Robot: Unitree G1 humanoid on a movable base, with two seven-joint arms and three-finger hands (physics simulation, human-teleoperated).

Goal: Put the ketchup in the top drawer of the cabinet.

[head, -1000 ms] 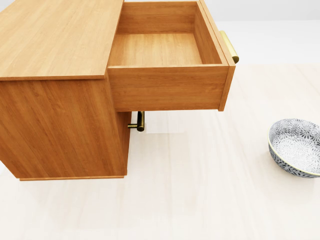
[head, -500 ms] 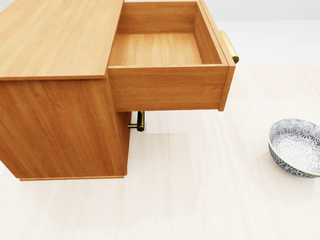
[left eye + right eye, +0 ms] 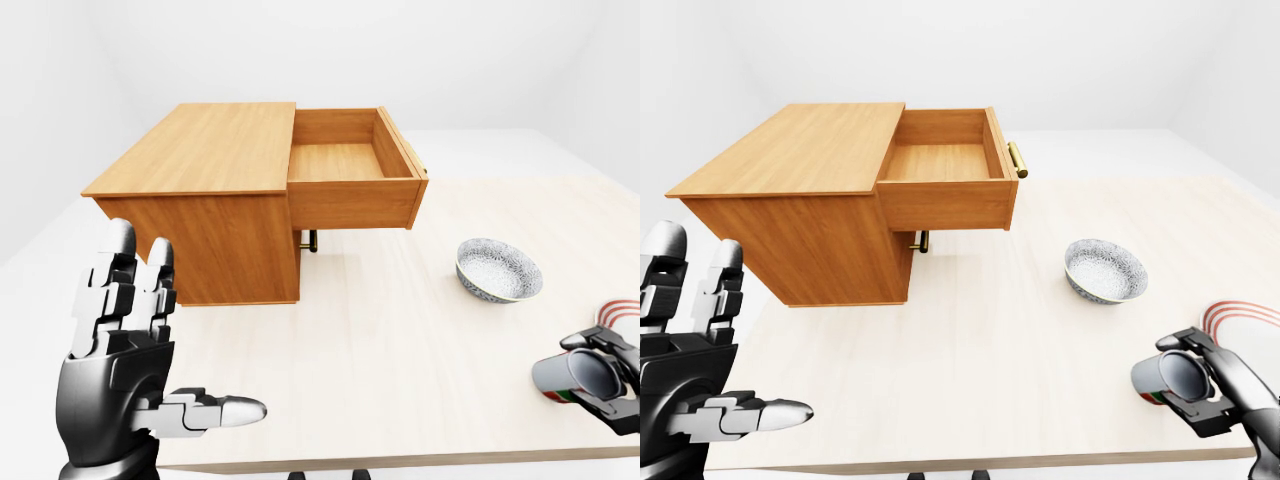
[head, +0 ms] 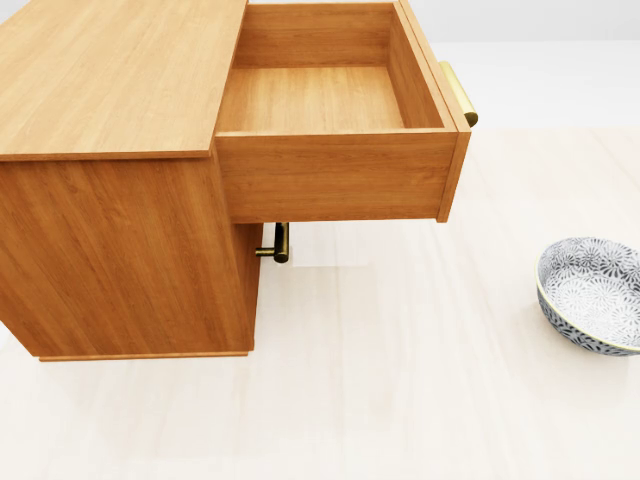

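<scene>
The right robot hand (image 3: 1205,395), lower right, grips the red-labelled cylindrical ketchup bottle (image 3: 1168,380); left robot hand (image 3: 125,370) spread wide; lift clear over the wooden drawer (image 3: 338,160) wall before releasing

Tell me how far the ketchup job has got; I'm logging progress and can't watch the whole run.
Done: the top drawer of the cabinet stands pulled open, with nothing visible inside. In hand: the right hand is closed round a cylindrical container, presumably the ketchup, low at the right-eye view's right edge. The left hand is open. Left: carrying it past the bowl into the drawer.
</scene>
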